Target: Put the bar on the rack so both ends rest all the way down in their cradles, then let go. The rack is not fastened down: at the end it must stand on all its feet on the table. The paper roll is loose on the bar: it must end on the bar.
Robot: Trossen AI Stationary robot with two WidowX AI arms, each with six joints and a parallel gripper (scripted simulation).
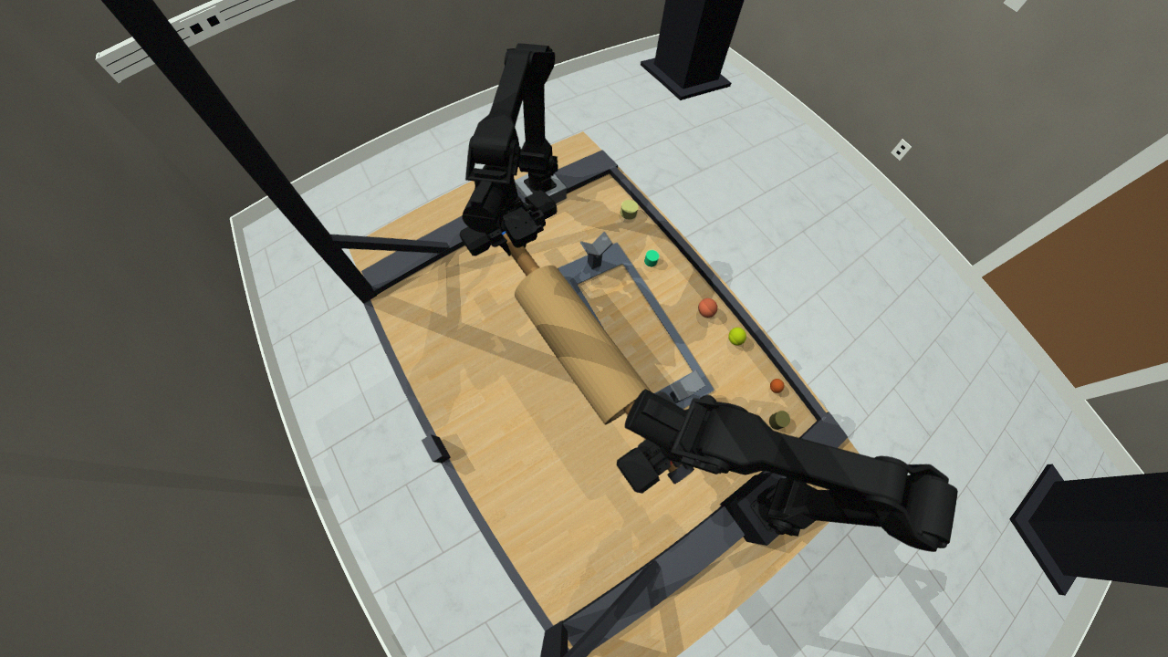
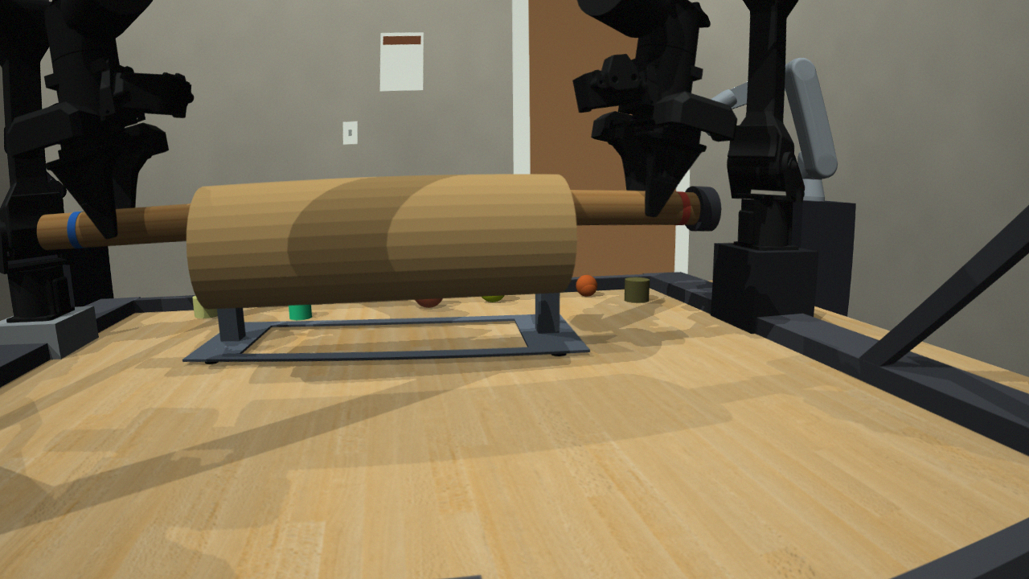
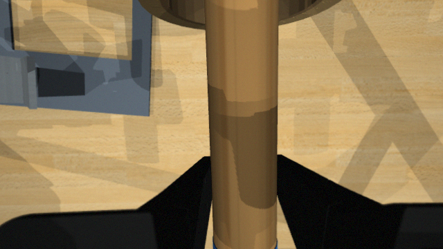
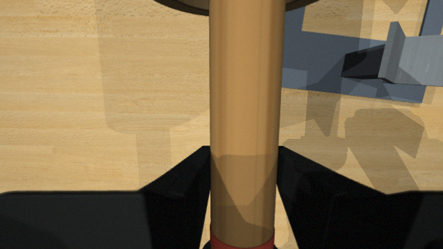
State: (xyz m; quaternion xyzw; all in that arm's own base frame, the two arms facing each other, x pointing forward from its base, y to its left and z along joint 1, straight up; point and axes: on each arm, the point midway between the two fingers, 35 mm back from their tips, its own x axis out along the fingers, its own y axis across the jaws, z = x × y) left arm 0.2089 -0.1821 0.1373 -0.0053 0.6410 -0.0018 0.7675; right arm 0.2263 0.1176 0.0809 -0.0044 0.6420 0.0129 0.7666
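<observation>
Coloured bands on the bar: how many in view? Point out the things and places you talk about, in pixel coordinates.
2: blue band (image 2: 74, 230) (image 3: 215, 247) near one end, red band (image 2: 686, 207) (image 4: 242, 243) near the other. Grippers or roll could hide more.

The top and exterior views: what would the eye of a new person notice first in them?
Most likely the big tan paper roll, which sits on a wooden bar above the table, between two black arms. Next comes the low grey-blue rack, standing on the table beyond the roll in the exterior view, its cradles without the bar.
</observation>
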